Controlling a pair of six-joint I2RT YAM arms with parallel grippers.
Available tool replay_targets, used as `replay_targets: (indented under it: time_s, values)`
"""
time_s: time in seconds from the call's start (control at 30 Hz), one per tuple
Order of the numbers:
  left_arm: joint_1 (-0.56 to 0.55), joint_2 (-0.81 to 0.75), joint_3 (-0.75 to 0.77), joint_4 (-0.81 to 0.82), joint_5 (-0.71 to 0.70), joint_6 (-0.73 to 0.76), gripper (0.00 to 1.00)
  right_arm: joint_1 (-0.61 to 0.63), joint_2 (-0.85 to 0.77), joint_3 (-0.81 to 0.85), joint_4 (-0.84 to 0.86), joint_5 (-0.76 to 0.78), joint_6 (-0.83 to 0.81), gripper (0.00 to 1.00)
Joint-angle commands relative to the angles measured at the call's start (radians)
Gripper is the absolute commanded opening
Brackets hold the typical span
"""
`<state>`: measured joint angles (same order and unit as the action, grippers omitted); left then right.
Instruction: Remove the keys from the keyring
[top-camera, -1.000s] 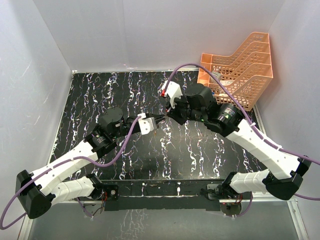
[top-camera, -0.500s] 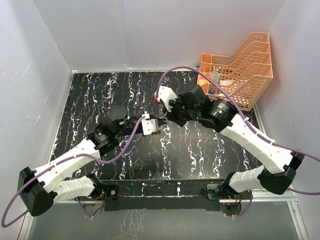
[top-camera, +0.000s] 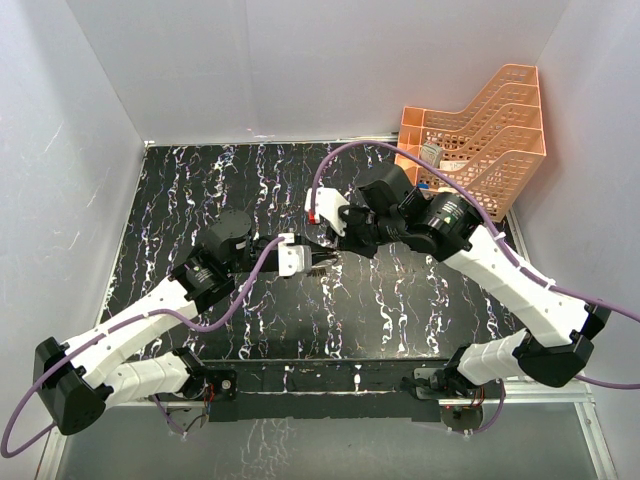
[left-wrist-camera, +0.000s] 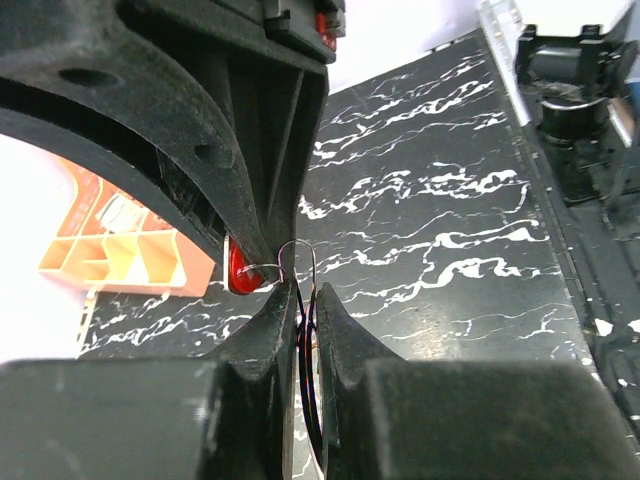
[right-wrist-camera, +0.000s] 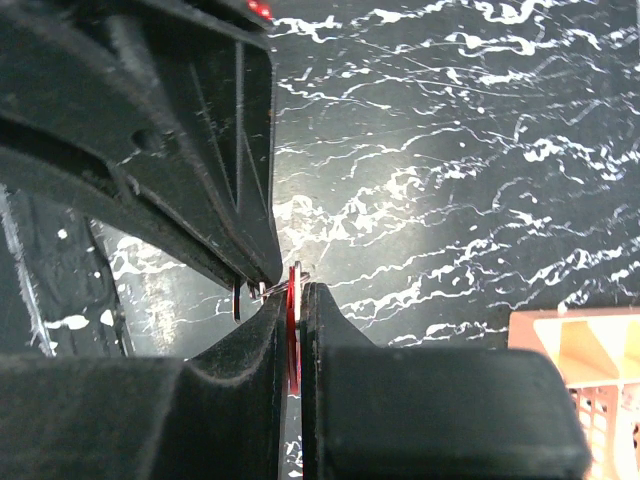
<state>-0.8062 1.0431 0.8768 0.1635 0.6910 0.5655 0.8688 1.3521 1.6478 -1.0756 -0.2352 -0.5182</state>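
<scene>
Reaching from the counter's (top-camera: 200, 190) near edge, the left gripper (left-wrist-camera: 303, 298) pinches the wire keyring (left-wrist-camera: 298, 250), jaws nearly closed. Tip to tip above mid-counter, the right gripper (right-wrist-camera: 293, 295) clamps the red-headed key (left-wrist-camera: 238, 270). An orange mesh tray (top-camera: 480, 130) stands at the far right corner.

1. A black tabletop (top-camera: 300, 320) veined with white marbling spans the floor of a white-walled cell.
2. 1 orange mesh tray (top-camera: 490, 130) stands on the tabletop's far right corner, close against the walls.
3. 2 mounts, the left arm base (top-camera: 200, 385) and the right arm base (top-camera: 450, 383), sit at the near edge.
</scene>
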Motion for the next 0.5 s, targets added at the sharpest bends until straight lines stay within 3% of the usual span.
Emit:
replay_targets:
  time_s: [0.0, 0.47]
  values:
    - [-0.031, -0.041, 0.051, 0.13, 0.266, -0.042, 0.0, -0.002, -0.006, 0.004, 0.15, -0.102, -0.051, 0.0]
    - [-0.031, -0.032, -0.003, 0.365, 0.298, -0.171, 0.0, -0.001, 0.071, -0.043, 0.168, -0.15, -0.03, 0.0]
